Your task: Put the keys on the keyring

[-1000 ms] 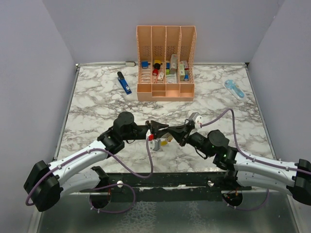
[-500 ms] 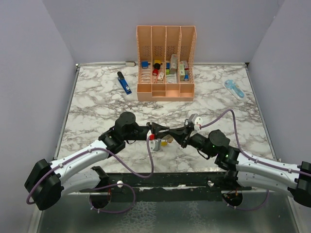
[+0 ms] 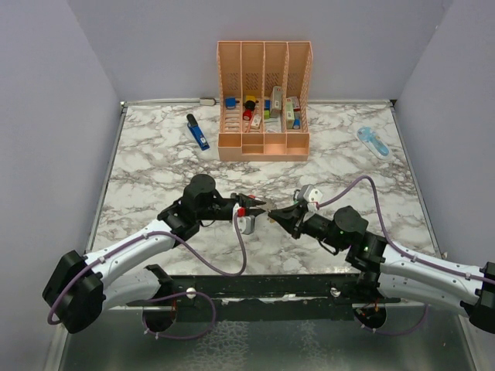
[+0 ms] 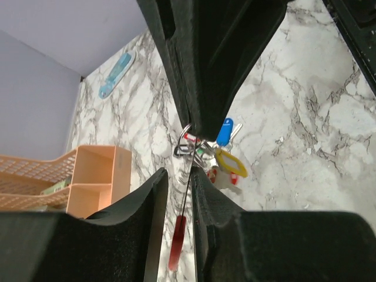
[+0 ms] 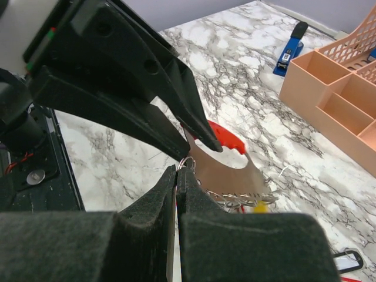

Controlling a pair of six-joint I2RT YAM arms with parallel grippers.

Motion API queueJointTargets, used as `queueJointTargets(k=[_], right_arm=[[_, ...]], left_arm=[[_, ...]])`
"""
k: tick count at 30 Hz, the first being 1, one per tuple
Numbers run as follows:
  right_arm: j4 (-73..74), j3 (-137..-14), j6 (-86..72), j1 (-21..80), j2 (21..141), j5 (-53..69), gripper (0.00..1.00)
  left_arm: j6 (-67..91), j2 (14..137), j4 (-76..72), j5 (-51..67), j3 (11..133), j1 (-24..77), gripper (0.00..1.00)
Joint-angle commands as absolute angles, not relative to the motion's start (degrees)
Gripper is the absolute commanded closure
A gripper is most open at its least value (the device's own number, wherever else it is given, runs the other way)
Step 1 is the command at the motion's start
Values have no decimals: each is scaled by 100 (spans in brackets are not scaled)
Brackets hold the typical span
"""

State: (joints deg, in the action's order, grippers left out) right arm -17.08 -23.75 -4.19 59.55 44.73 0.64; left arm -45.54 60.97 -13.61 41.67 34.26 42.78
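Threading looks to be the step in hand, well in front of the rack [image 3: 264, 100]. A little left of the rack's middle, the left gripper [image 3: 252, 205] has its fingers a little apart, around the keyring [image 3: 245, 222], which hangs below them. A little right of the rack's middle, the keys [image 4: 226, 163] dangle from the right gripper [image 3: 276, 219], whose fingers are pressed tight on the wire loop [image 5: 186, 164] at the top of the bunch. The two grippers meet nearly tip to tip.

To do this well, the left arm should hold the keyring steady while the right brings the loop square onto the keyring's opening. Where that opening lies cannot be told here. The pinch on the loop is thin, so a slow approach without twist would likely keep it from slipping.

The top view gives only the layout in front of the rack; keys and loop are too small to read there. The left wrist view shows the keyring edge-on, a thin line with a red end between the fingers, and the blue and yellow key heads beneath the right gripper's tip. Only the right wrist view shows the loop in the pinch and the keyring's broad face, red above grey-white, just beyond it.
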Motion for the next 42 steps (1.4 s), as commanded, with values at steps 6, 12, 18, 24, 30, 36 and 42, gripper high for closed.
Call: queueJointTargets(k=[6,12,18,24,30,36,42], right_arm=[[-1635,-2693,-283,5999,4457,757,99],[-1604,-2720,-255,6003,4452,698,99],[-1565,-2736,-264,6003,4495,647,99],[-1533,-2781,-268,6002,4603,717,99],[-1421,-2852,-265,6002,4700,756,99],[-1398,-2877,-277,6002,4734,820,99],[-1262,-2882,-300,6001,4653,729,99]], left_arm=[[-4534,6231,-1213,4168,3588,4044,74],[-4613,6194,-1100,4516,3706,4042,73],[-4505,6086,-1055,4766,3818,4043,71],[-4422,6023,-1057,5002,3906,4043,67],[-4416,5948,-987,5350,3959,4042,61],[-4466,5836,-902,5682,3948,4043,60],[-5231,5622,-38,5781,4055,4039,59]])
